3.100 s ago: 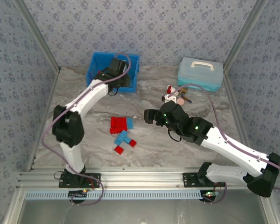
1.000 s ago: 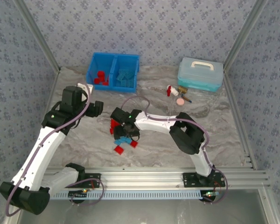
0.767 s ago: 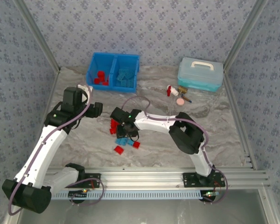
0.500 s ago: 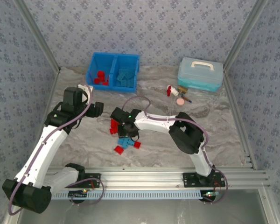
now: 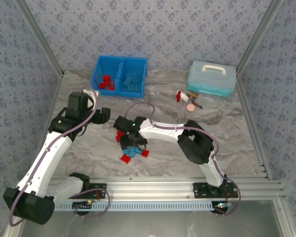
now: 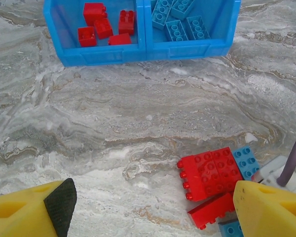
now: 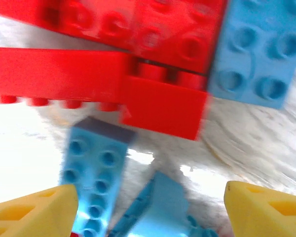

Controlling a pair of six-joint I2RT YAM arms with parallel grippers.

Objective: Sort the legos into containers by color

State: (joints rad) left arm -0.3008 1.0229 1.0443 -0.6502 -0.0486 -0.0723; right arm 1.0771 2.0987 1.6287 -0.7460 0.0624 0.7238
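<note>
The blue bin (image 5: 119, 66) stands at the back left, with red legos (image 5: 105, 82) in its left container and light blue legos (image 5: 133, 81) in its right. On the table lies a loose pile of red legos (image 5: 119, 136) and blue ones (image 5: 133, 152). My right gripper (image 5: 130, 141) hangs low over this pile. Its wrist view shows it (image 7: 148, 212) open, straddling a flat blue brick (image 7: 96, 173) and a tilted blue brick (image 7: 165, 210), with red bricks (image 7: 113, 34) just beyond. My left gripper (image 6: 153, 212) stands open over bare table left of the red bricks (image 6: 209, 173).
A pale teal lidded box (image 5: 212, 78) stands at the back right. A small red-and-white bottle (image 5: 180, 95) and a pink disc (image 5: 191, 106) lie in front of it. Slanted metal frame posts (image 5: 37, 37) border both sides.
The left arm has left the bin and come back beside the pile. The right gripper has come down onto the pile and drifted slightly nearer; the blue bricks under it shifted.
</note>
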